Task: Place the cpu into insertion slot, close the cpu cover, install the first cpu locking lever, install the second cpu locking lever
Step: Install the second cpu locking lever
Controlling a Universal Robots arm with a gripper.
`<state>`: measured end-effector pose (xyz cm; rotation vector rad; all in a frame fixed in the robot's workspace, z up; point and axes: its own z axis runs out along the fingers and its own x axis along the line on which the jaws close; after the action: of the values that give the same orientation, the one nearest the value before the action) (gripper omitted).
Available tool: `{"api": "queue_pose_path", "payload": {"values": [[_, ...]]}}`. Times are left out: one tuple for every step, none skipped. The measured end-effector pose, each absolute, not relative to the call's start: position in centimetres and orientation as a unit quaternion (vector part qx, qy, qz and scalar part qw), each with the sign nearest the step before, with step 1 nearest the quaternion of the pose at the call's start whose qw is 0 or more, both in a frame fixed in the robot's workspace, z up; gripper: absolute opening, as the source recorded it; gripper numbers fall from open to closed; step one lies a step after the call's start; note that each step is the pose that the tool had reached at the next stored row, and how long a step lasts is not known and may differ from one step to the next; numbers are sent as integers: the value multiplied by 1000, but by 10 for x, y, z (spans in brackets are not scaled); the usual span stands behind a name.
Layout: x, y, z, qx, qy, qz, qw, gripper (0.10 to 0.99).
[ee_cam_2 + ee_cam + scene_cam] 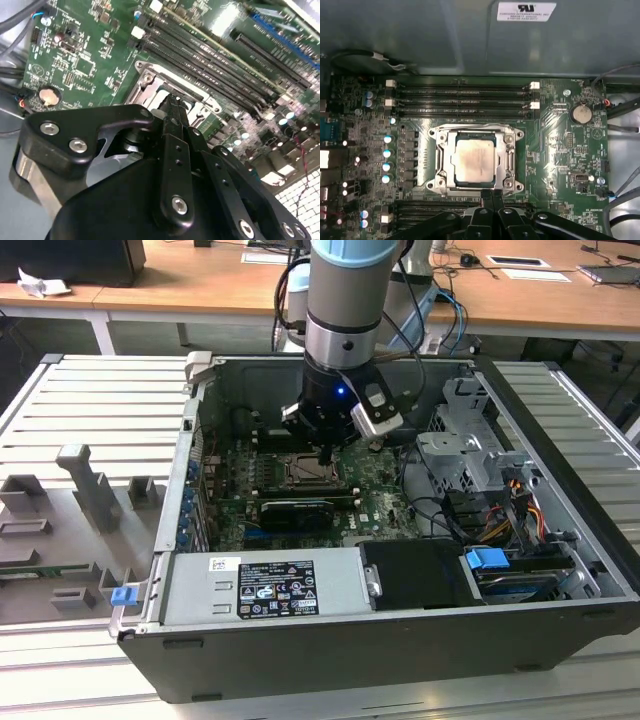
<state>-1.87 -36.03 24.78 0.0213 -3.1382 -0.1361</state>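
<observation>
In the first wrist view the gripper [491,199] has its two fingers [485,199] closed together with nothing between them, held above the one cpu cover [476,160], which lies shut over the one cpu [475,160] in the insertion slot [519,134]; the near part of the slot is hidden behind them.

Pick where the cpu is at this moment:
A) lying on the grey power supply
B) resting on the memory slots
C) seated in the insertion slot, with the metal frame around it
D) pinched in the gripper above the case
C: in the first wrist view the cpu lies flat inside the insertion slot, its silvery frame around it, with the gripper above the socket.
</observation>
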Motion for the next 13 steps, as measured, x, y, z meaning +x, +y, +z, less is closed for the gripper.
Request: {"api": "queue_pose_path", "payload": {"values": [[-19, -361, 247, 7, -999, -47, 0, 106], [-19, -364, 247, 7, -999, -52, 0, 106], [-19, -367, 246, 7, -998, -54, 0, 106], [-20, -369, 246, 7, -998, -55, 0, 106], [-20, -371, 245, 7, -998, -55, 0, 106], [-20, -372, 245, 7, -998, -55, 0, 106], [-21, -374, 244, 7, -998, -55, 0, 106], [-22, -375, 244, 7, -998, -55, 0, 106], [-22, -376, 244, 7, -998, -55, 0, 106], [-23, -377, 243, 7, -998, -55, 0, 106], [-25, -378, 243, 7, -998, -55, 0, 106], [-29, -378, 242, 7, -998, -55, 0, 106], [-33, -378, 242, 7, -998, -55, 0, 106]]}}
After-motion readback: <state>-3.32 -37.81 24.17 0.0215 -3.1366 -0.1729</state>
